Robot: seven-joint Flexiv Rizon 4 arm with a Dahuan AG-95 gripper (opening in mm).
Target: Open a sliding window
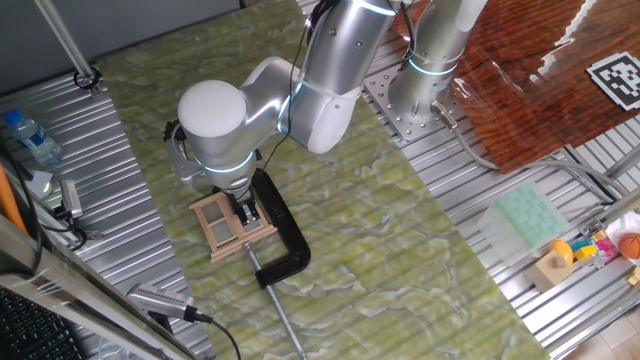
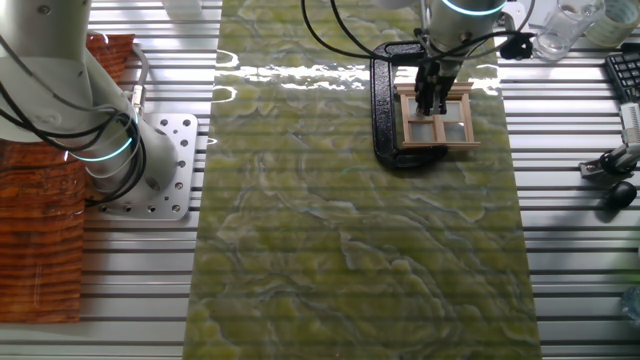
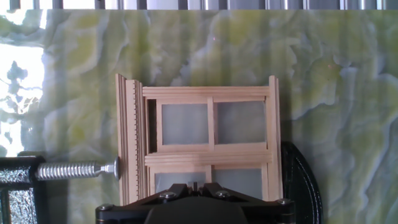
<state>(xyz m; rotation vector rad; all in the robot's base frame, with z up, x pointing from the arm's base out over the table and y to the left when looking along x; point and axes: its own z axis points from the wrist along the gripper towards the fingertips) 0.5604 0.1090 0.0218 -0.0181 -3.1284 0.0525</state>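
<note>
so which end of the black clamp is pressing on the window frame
The threaded screw end: its tip meets the sliding window at its ridged side edge. The C-clamp's curved body merely wraps around the opposite side.

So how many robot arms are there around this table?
2. One silver arm bends over the wooden sliding window with its gripper on it. The second arm stands on a bolted plate beside the green mat. Others could be out of frame.
</note>
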